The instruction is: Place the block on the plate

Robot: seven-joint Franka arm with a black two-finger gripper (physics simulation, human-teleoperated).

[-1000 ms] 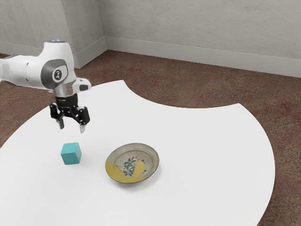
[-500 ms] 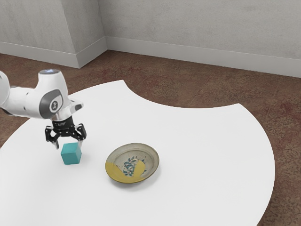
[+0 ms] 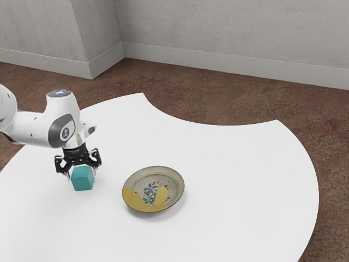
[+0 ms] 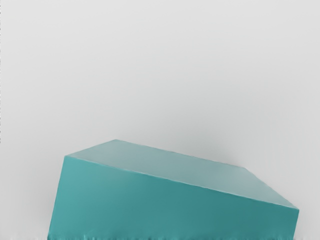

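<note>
While poised low above the desk, stands with fingers spread, one to either side of the block's upper part: item one, the tool, black, two-fingered, pointing down at the end of a white arm with dark grey trim. Contact at either flank of the block: impossible to tell.

Item two, the block: teal, plain, roughly cubic. Sits on the desk directly beneath the tool, upper part between the spread fingers. In the wrist view, shows a pale face and a deeper teal one, with edges aslant, close under the tool.

Item three, the plate: round, shallow, grey-green, with a blue floral motif at the centre and mustard-yellow patches. Rests on the desk near the tool, apart from the block, toward the exterior view's right and a little closer to the viewer. Casts a soft shadow just beside the rim.

Item four, the desk: white, smooth, with a rounded outer edge and a scooped-out curve beyond the tool. Extends well past the tool toward the exterior view's right.

Setting, far beyond the tool: mottled brown floor, pale baseboard, grey wall.
</note>
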